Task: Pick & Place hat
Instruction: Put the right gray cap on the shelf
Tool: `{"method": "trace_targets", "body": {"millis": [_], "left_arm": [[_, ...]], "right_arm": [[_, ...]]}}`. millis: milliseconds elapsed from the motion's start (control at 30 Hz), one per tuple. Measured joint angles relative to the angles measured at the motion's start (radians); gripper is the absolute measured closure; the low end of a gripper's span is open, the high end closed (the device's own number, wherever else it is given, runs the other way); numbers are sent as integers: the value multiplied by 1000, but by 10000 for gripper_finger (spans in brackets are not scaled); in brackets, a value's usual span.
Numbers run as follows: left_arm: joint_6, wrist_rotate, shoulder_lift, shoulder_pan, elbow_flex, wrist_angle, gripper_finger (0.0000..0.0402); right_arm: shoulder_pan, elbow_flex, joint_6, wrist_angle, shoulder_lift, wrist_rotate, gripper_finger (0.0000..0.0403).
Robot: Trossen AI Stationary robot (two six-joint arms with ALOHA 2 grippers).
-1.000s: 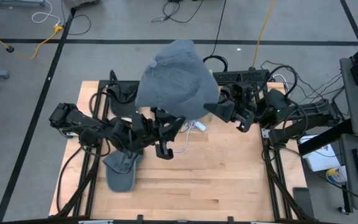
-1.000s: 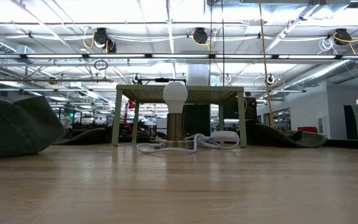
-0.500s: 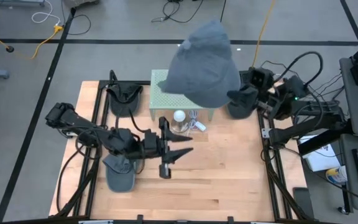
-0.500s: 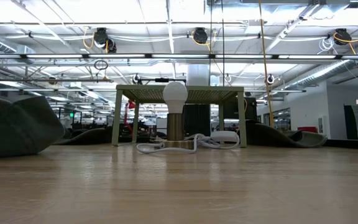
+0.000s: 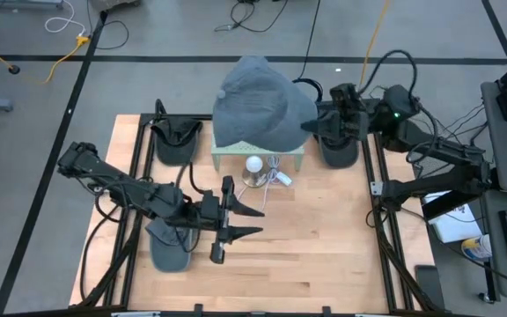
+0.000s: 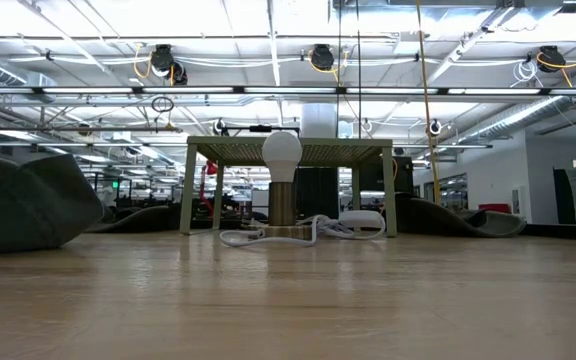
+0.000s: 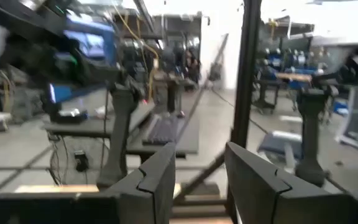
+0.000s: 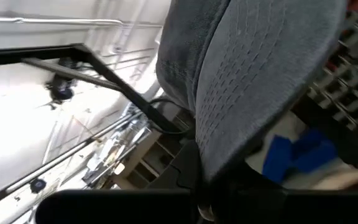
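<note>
A grey hat hangs high over the small green table at the table's far middle, and my right gripper is shut on it at its right side. In the right wrist view the grey hat fills the picture above the fingers. A second grey cap lies flat on the table at the near left, under my left arm. My left gripper stands open over the table's middle, pointing level toward the right edge, with nothing between its fingers. My right gripper pinches the hat's lower edge between its two fingers; one layer or several, I cannot tell. The fingers come from the table's right, slanting a little upward. The hat stands up from the fingers, lifted clear of the small table.
A white bulb lamp with a white cord stands at the small table's near side. Dark caps sit at the far left and far right. Bare wood lies at the near right.
My right gripper has swung toward the table's far edge with the hat and has rolled; the hat swung right, then came back over the small table, still lifted. My left gripper has drawn toward the near edge and turned to point level.
</note>
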Motion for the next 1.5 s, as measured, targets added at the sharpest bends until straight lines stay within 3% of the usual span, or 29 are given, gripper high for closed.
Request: {"method": "trace_targets", "body": {"millis": [533,800,1100,1500], "left_arm": [[-40,-2,-116,-5,0,-213,256],[-39,-2,-158,0,1,-306,256],[-39,0,-165,9,0,-374,256],[-95,-3,-165,64,0,-436,256]], "right_arm": [[-374,0,94,-273,-8,-363,398],[-560,0,135,-265,56,-556,398],[-706,-1,77,-175,215,-614,398],[-745,0,-112,-117,344,-726,398]]}}
